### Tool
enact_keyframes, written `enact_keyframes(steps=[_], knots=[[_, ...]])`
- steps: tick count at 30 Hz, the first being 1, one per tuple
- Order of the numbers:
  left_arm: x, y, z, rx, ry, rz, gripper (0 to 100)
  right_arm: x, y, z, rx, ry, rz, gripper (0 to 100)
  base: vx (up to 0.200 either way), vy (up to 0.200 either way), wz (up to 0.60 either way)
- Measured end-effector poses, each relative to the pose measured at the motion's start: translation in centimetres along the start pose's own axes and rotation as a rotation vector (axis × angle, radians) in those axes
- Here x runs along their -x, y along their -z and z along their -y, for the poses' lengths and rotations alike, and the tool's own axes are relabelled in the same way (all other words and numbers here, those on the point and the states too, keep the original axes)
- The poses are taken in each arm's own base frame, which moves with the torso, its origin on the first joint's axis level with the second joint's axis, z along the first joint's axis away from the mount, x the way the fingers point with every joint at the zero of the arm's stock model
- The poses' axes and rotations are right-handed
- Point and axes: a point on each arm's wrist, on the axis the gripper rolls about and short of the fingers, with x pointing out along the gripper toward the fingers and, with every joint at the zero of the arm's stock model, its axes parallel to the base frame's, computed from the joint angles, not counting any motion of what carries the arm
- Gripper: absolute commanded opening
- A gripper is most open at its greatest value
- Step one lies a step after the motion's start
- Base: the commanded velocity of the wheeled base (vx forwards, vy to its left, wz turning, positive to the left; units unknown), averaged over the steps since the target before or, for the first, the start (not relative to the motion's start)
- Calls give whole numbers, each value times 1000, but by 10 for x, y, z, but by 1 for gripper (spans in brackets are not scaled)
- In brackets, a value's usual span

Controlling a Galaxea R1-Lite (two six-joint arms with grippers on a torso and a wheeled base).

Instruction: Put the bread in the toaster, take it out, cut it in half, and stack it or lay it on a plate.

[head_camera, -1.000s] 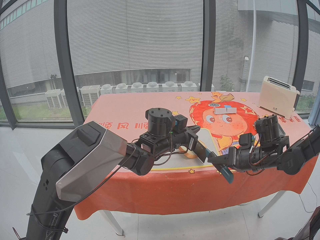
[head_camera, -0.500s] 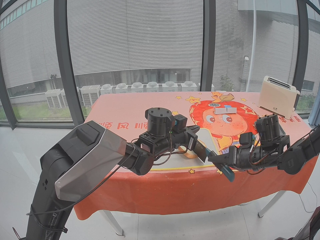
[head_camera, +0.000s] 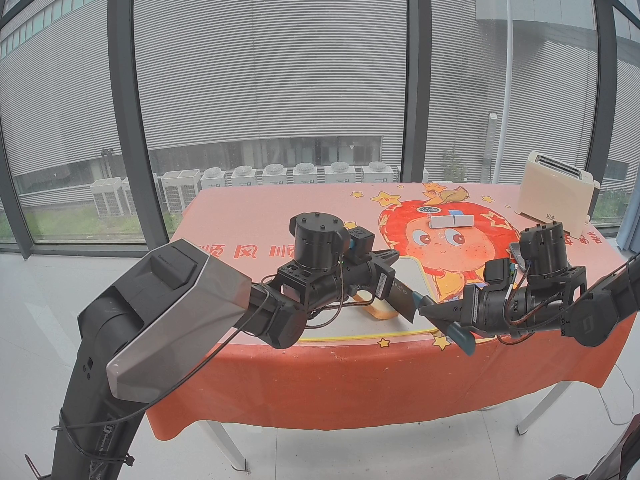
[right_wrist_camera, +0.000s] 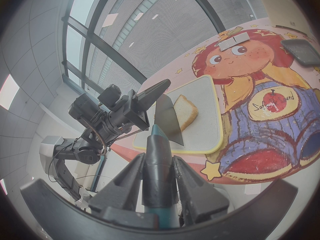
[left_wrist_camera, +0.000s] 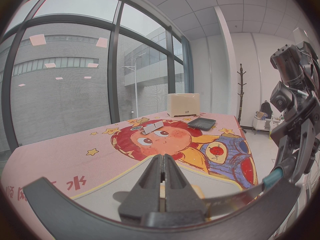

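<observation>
A slice of bread (right_wrist_camera: pixel 185 112) lies on the grey cutting board (right_wrist_camera: pixel 203 117) with a yellow rim, near the table's front edge; its edge shows in the head view as bread (head_camera: pixel 381 311). My right gripper (head_camera: pixel 433 315) (right_wrist_camera: pixel 158 157) is shut on the teal handle of a knife (right_wrist_camera: pixel 156 170), whose blade (head_camera: pixel 402 297) hangs tilted over the board beside the bread. My left gripper (head_camera: pixel 393 258) (left_wrist_camera: pixel 161 158) is shut just above the bread, close to the blade. The cream toaster (head_camera: pixel 557 195) stands at the far right corner.
A black plate (left_wrist_camera: pixel 201 123) (right_wrist_camera: pixel 301 50) lies on the cloth between the board and the toaster. A small white and grey block (head_camera: pixel 450 221) sits mid-table. The table's front edge runs just below both grippers. Windows stand behind the table.
My right arm has shifted slightly up and to the right, lifting the knife a little. The left arm has hardly moved.
</observation>
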Motion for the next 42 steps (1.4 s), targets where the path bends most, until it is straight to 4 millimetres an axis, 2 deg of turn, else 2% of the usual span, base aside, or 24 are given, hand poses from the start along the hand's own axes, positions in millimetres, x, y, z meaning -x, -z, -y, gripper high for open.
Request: enact_keyframes(steps=[6, 10, 15, 24, 42], knots=[[4, -16, -4, -5, -9, 42, 0, -1, 1, 1, 0, 2, -3, 0, 0, 0, 0], [5, -18, -9, -6, -21, 49, 0, -1, 1, 1, 0, 3, -4, 0, 0, 0, 0], [9, -11, -23, -4, -49, 35, 0, -2, 1, 2, -2, 8, -7, 0, 0, 0, 0], [5, 11, -23, 5, -45, -12, 0, -5, 1, 5, -6, 15, -12, 0, 0, 0, 0], [3, 14, -20, 1, -38, -1, 0, -13, 5, 11, -18, 31, -36, 0, 0, 0, 0]])
